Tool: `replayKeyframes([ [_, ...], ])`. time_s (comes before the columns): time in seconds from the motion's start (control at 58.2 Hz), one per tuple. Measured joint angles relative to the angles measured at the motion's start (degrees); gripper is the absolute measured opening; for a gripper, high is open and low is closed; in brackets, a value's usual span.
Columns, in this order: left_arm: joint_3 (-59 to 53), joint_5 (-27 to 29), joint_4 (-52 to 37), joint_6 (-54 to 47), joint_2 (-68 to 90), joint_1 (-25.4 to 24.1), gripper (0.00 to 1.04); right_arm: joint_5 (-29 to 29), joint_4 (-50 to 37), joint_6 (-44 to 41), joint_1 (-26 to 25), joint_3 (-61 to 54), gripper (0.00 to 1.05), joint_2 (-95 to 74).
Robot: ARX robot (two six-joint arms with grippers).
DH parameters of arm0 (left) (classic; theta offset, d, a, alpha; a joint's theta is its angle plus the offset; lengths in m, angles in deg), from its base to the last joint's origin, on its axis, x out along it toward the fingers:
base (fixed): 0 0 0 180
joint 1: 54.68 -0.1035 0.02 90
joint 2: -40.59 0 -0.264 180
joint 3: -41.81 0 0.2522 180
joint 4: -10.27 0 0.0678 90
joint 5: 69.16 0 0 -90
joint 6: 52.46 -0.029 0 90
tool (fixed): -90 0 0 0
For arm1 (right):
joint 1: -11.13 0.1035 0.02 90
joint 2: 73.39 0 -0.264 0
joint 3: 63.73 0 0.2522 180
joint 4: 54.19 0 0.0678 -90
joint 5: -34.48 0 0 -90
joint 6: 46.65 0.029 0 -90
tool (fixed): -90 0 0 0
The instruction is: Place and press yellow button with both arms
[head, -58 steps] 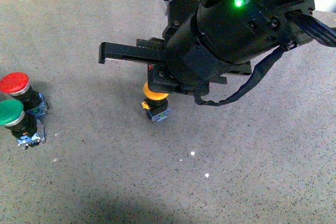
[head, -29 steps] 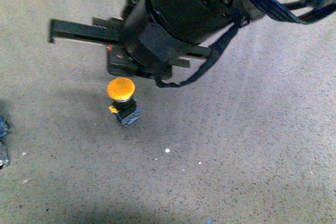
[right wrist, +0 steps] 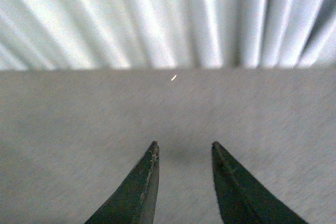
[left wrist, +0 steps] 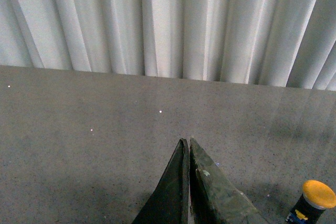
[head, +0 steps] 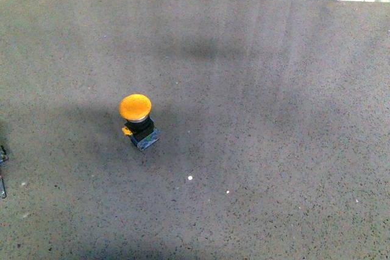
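Button (head: 138, 120) upright on table (head: 274, 120), left of centre front view – left gripper (left wrist: 188, 142) closed, right gripper (right wrist: 182, 148) open, both empty.

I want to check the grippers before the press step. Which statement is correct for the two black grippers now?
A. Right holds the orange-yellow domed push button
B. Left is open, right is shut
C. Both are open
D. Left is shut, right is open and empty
D: the left gripper has its fingertips together, the right gripper shows a clear gap with only grey table between, and the yellow button stands alone.
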Motion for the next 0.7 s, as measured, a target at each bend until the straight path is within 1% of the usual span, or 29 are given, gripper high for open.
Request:
replayKeyframes([
  [0.017,0.00,0.04,0.00,0.00,0.00,0.00,0.01,1.20,-5.75,-2.78,-0.63,-3.39,0.22,0.96],
  [0.034,0.00,0.11,0.00,0.00,0.00,0.00,0.01,1.27,-6.58,-3.80,-0.90,-3.91,0.21,1.11],
  [0.069,0.00,0.17,0.00,0.00,0.00,0.00,0.01,1.20,-12.52,-6.84,-2.08,-8.24,0.14,2.84],
  [0.086,0.00,0.15,0.00,0.02,0.00,0.00,0.01,1.14,-13.57,-7.45,-2.40,-9.14,0.12,3.30],
  [0.137,0.00,0.15,0.00,0.00,0.00,0.00,0.01,0.09,-17.00,-10.16,-3.96,-13.49,0.01,6.27],
  [0.241,0.00,0.13,0.00,0.00,0.00,0.00,0.01,-2.38,-18.56,-12.17,-6.19,-19.08,0.01,10.91],
  [0.43,0.00,0.13,0.00,0.00,0.00,0.00,0.01,-6.10,-18.91,-13.33,-10.05,-27.63,0.01,18.03],
  [0.704,0.00,0.13,0.00,0.00,0.00,0.00,0.01,-9.73,-16.11,-13.55,-13.92,-34.86,0.01,28.13],
])
